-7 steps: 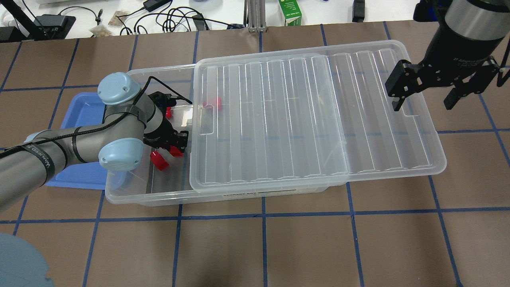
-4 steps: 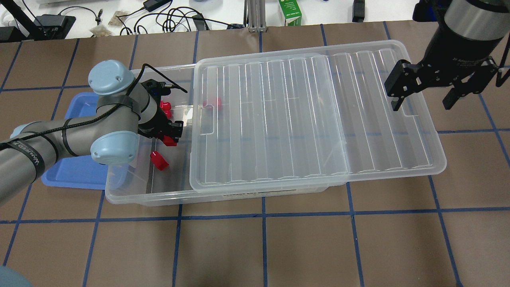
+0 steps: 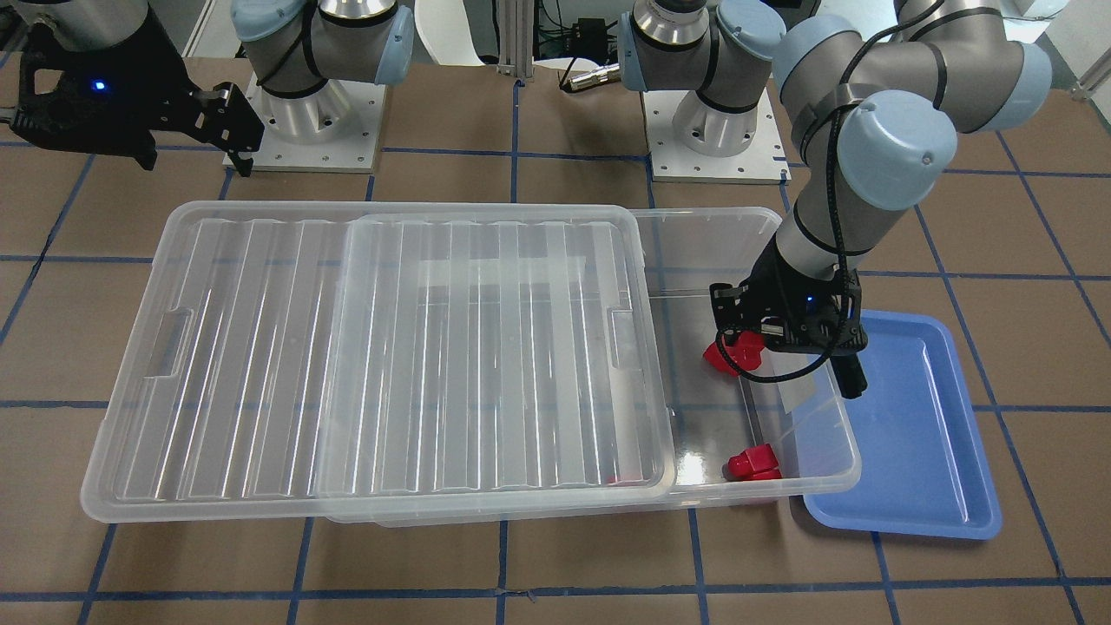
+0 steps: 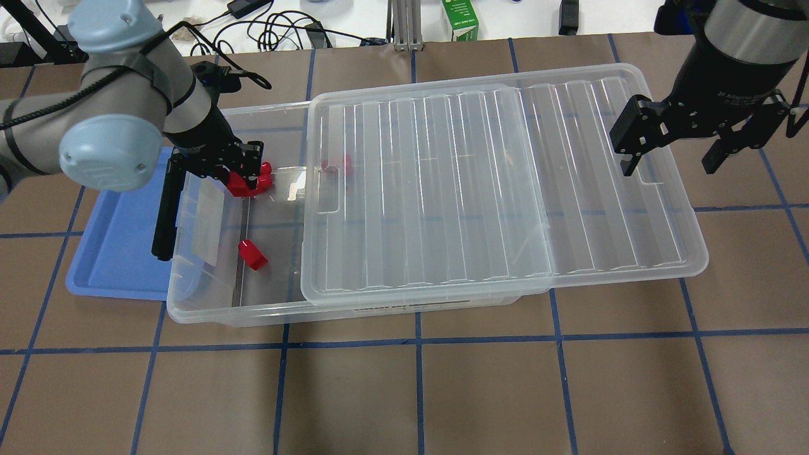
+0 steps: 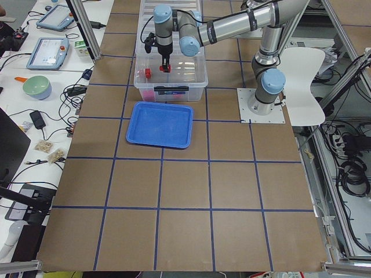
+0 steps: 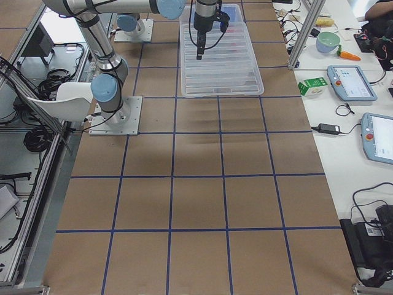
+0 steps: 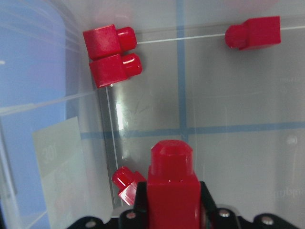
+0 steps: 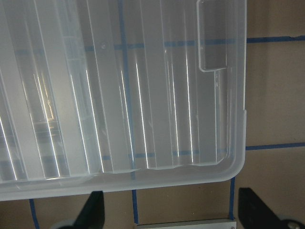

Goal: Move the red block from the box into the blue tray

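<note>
Red plastic is showing between the closed-in fingers of the left gripper [image 4: 243, 182], which is clamping the red block [image 7: 172, 183] above the floor of the box's [image 4: 189, 308] uncovered end. Its wrist is pointing straight down, with the blue tray [image 4: 114, 253] lying just beside that end. The right gripper [image 4: 671, 165] is hovering over the box's opposite end, above the lid [image 4: 474, 189], jaws spread wide and empty.

The red block [image 7: 174, 191] is glossy, smooth plastic. The box [image 4: 208, 303] and its ribbed lid [image 4: 442, 189] are clear, shiny plastic. The blue tray [image 3: 911, 451] is smooth plastic; the table [image 4: 480, 392] is matt brown.
</note>
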